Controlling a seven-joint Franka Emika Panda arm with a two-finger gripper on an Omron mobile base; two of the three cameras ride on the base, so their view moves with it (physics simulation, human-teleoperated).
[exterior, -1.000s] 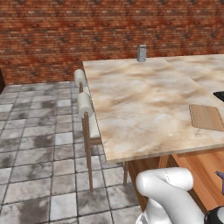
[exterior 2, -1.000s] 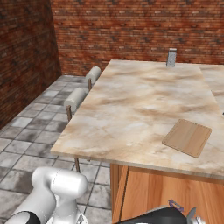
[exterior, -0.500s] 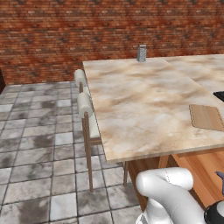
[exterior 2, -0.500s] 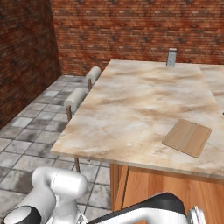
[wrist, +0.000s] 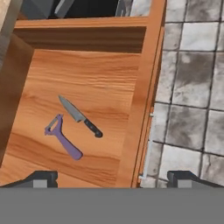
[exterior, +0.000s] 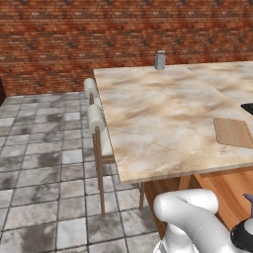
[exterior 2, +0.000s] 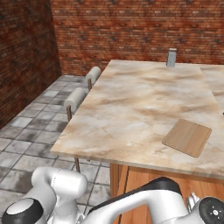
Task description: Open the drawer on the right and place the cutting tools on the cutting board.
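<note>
Jaws (wrist: pixel 112 177) wide open, empty — above open drawer (wrist: pixel 83 83); knife (wrist: pixel 80 116) and purple peeler (wrist: pixel 62 137) ahead-left, lying diagonally.

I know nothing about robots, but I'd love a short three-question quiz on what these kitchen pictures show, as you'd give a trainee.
1. True or false: the orange-brown wooden drawer is pulled open.
2. Which tool lies nearer the drawer's front panel in the hand view: A) the slim knife with dark handle and grey blade, or B) the bluish-purple forked-handled tool?
3. Fill in: the thin light-tan wooden cutting board on the marbled beige countertop has ____ lying on it.

Key
1. True; both tools lie on its exposed floor.
2. A; the knife handle points toward the front panel.
3. Nothing; both tools are in the drawer, and the pincer is open above them.
</note>
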